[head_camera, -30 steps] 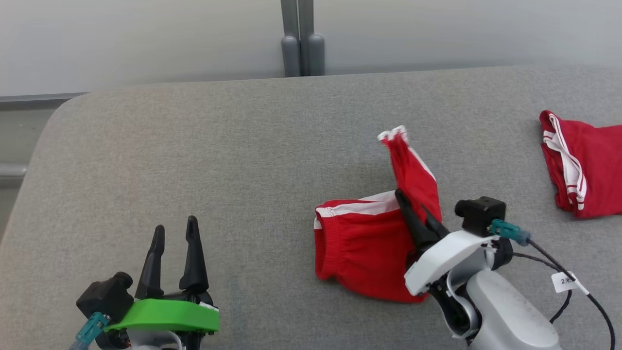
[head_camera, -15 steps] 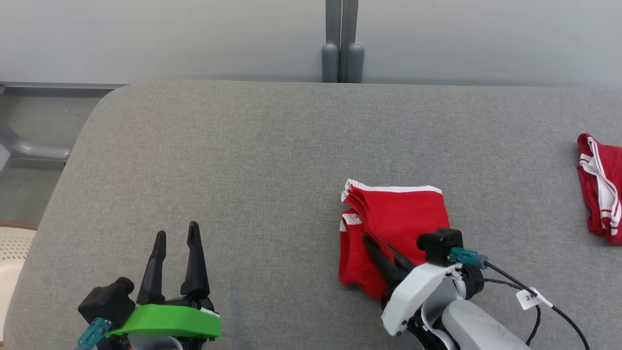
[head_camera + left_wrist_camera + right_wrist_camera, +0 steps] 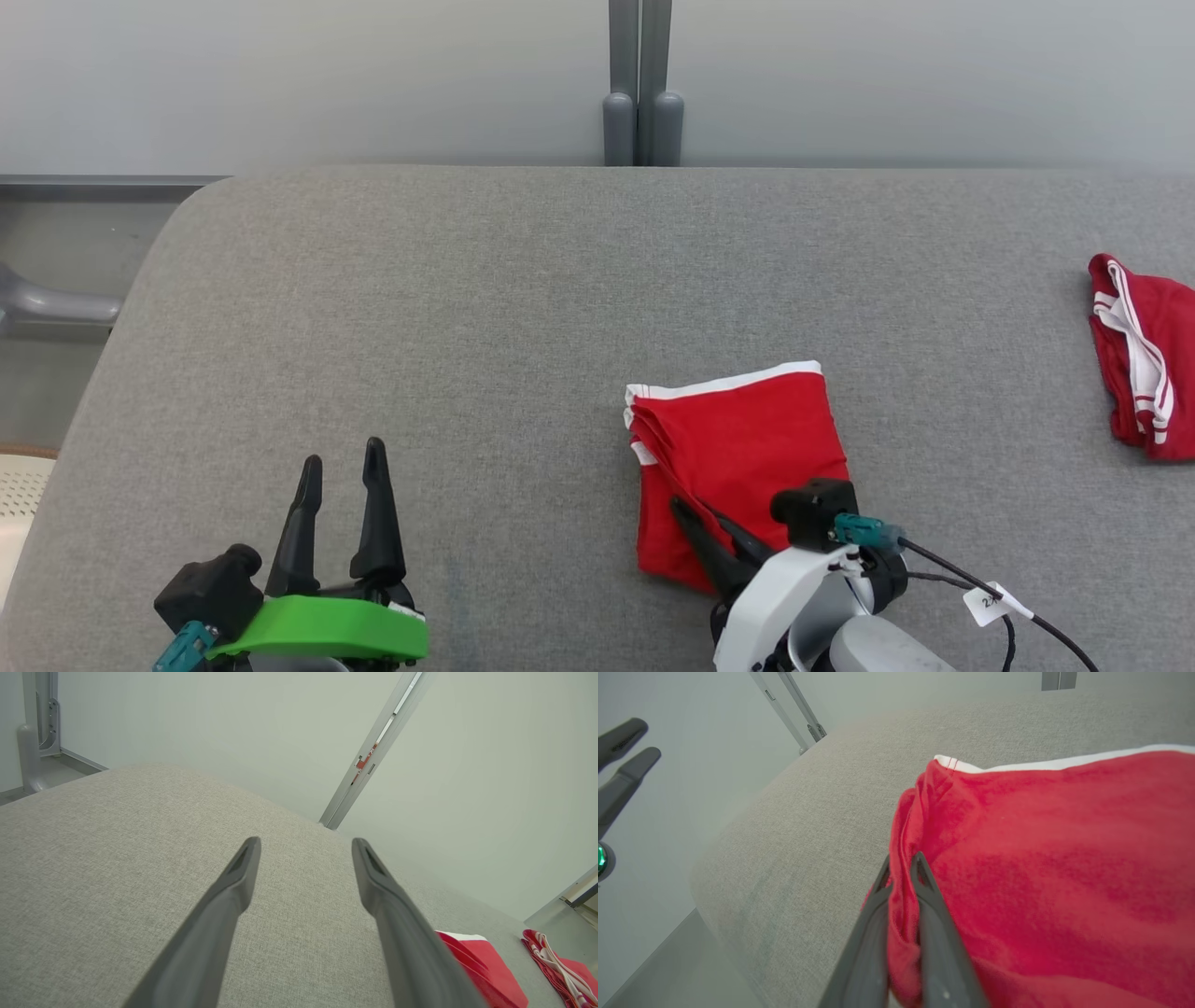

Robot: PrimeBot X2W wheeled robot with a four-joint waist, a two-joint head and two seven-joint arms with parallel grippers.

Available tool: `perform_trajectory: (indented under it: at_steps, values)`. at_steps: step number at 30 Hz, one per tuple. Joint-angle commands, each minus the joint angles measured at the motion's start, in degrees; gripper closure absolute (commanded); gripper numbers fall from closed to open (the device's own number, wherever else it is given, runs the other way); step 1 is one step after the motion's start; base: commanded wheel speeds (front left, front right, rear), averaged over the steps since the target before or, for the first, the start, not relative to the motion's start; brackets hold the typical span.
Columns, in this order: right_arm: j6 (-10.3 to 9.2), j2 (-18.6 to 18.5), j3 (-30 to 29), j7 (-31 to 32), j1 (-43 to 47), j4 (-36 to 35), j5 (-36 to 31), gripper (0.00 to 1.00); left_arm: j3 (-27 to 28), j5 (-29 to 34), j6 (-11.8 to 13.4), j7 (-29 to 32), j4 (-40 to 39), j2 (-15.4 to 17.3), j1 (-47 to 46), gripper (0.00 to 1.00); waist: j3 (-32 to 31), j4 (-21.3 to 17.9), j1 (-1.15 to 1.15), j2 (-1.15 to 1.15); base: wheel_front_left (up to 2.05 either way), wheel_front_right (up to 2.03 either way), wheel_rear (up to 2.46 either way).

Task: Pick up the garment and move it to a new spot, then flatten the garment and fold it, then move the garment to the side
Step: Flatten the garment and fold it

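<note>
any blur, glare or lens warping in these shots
Head view: even soft light, no glare, red garment sharp, faint shadows. Left wrist view: wide lens bows the table edge; fingers of the left gripper soften toward the bottom. Right wrist view: same bowing; the right gripper and garment near the lens look slightly blurred.

- Wide grey woven-fabric padded surface (image 3: 467, 308) with a rounded far-left corner.
- Plain pale grey wall (image 3: 280, 84) behind.
- Grey metal double upright post (image 3: 640, 84) against it.
- Grey floor (image 3: 47, 373) at left.
</note>
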Motion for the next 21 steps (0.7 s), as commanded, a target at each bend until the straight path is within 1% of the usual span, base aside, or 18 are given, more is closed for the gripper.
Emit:
perform_trajectory:
  at_steps: [1,2,6,10,13,15,19,20,21]
  values:
    - [0.01,0.2,0.7,-0.6,-0.1,-0.3,0.3,0.25,0.1,-0.5,0.1,0.0,0.0,0.1,0.2,0.0,0.1,-0.2,0.0,0.0,0.0,0.0,0.0]
    - [0.01,0.3,1.0,-0.6,-0.2,-0.5,0.5,0.0,0.0,-0.5,0.1,0.0,0.0,0.1,0.1,0.0,0.1,-0.3,0.0,0.0,0.0,0.0,0.0]
    - [0.01,-0.5,1.5,-1.6,-0.4,-1.4,1.0,0.0,-0.1,-0.7,0.2,0.0,0.2,0.1,0.2,0.0,0.0,-0.6,0.0,0.0,0.0,0.0,0.0]
    - [0.01,-1.4,0.2,-2.8,0.2,-3.6,1.3,0.0,-0.2,-0.8,0.3,0.0,0.2,0.1,0.3,0.0,-0.2,-0.9,0.0,0.0,0.0,0.0,0.0]
    - [0.01,-2.0,-2.7,-3.9,1.0,-5.5,0.8,0.0,-0.3,-0.9,0.3,0.0,0.1,0.1,0.5,0.0,-0.4,-1.2,0.0,0.0,0.0,0.0,0.0]
    - [0.01,-2.3,-5.7,-4.6,1.5,-6.3,0.1,0.0,-0.4,-0.8,0.3,0.0,0.0,0.1,0.6,0.0,-0.4,-1.3,0.0,0.0,0.0,0.0,0.0]
    - [0.01,-2.7,-10.5,-5.1,2.0,-6.4,-2.9,0.0,-0.7,-0.9,0.3,0.0,-0.1,0.1,0.4,0.0,0.0,-1.4,0.0,0.0,0.0,0.0,0.0]
    - [0.01,-3.0,-11.3,-4.9,2.1,-5.9,-4.0,0.25,-0.8,-0.9,0.3,0.0,-0.1,0.1,0.3,0.0,0.1,-1.4,0.0,0.0,0.0,0.0,0.0]
    - [0.01,-3.2,-11.7,-4.8,2.1,-5.4,-5.1,0.38,-0.9,-0.9,0.3,0.0,-0.1,0.1,0.2,0.0,0.2,-1.3,0.0,0.0,0.0,0.0,0.0]
